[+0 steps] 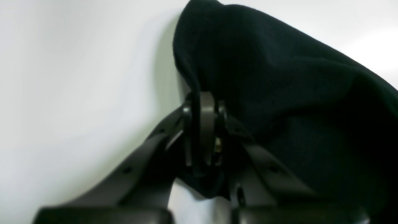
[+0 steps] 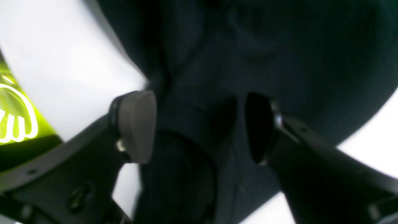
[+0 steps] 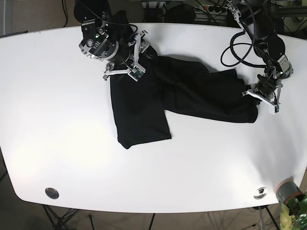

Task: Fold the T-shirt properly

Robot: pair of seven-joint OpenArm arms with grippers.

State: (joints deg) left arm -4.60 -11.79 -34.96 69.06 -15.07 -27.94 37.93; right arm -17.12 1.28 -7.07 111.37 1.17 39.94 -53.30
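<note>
A black T-shirt point(image 3: 182, 96) lies crumpled on the white table point(image 3: 72, 143), one part reaching toward the front point(image 3: 141, 120). In the base view my left gripper point(image 3: 260, 95) sits at the shirt's right end. The left wrist view shows my left gripper point(image 1: 203, 124) shut on an edge of the T-shirt point(image 1: 279, 93), which drapes off to the right. My right gripper point(image 3: 138, 60) hovers at the shirt's upper left corner. Seen from the right wrist, my right gripper point(image 2: 199, 127) is open, and the dark T-shirt point(image 2: 248, 56) lies between and beyond its pads point(image 2: 136, 124).
Cables point(image 3: 240, 48) hang over the table's far right side. Two round metal fittings point(image 3: 51, 192) point(image 3: 260, 191) sit near the front edge. A potted plant point(image 3: 290, 194) stands off the front right corner. A green object point(image 2: 15, 118) shows at the right wrist view's left edge.
</note>
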